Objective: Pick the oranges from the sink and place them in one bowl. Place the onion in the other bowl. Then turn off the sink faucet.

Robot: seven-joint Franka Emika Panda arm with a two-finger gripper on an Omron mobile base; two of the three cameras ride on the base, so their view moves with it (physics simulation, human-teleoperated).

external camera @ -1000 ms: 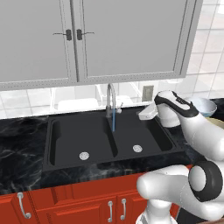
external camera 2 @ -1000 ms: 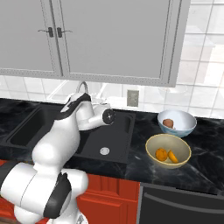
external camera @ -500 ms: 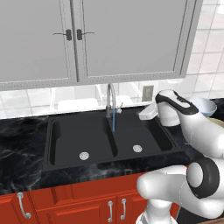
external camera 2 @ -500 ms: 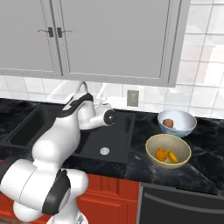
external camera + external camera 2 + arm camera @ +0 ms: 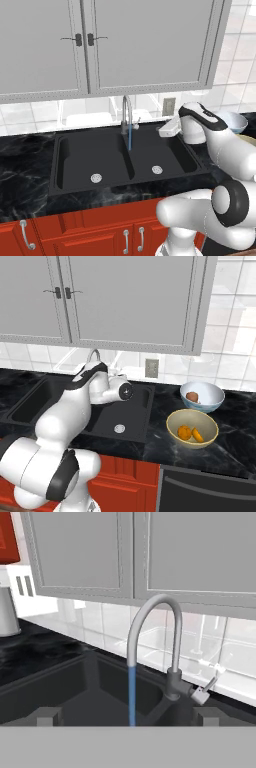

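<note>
The end effector [image 5: 128,716] is released, its two dark fingertips [image 5: 49,716] well apart, facing the gooseneck faucet [image 5: 152,647], from whose spout a blue stream falls into the black sink [image 5: 120,160]. On the bench [image 5: 235,436] right of the sink, two oranges [image 5: 190,433] lie in the yellow-tan bowl [image 5: 192,427]; the onion [image 5: 192,397] sits in the pale blue-white bowl [image 5: 202,396] just behind it.

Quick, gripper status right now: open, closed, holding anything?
Gripper: open, holding nothing, facing the sink faucet.

Grey wall cabinets [image 5: 100,45] (doors shut) above black counter [image 5: 25,160].
</note>
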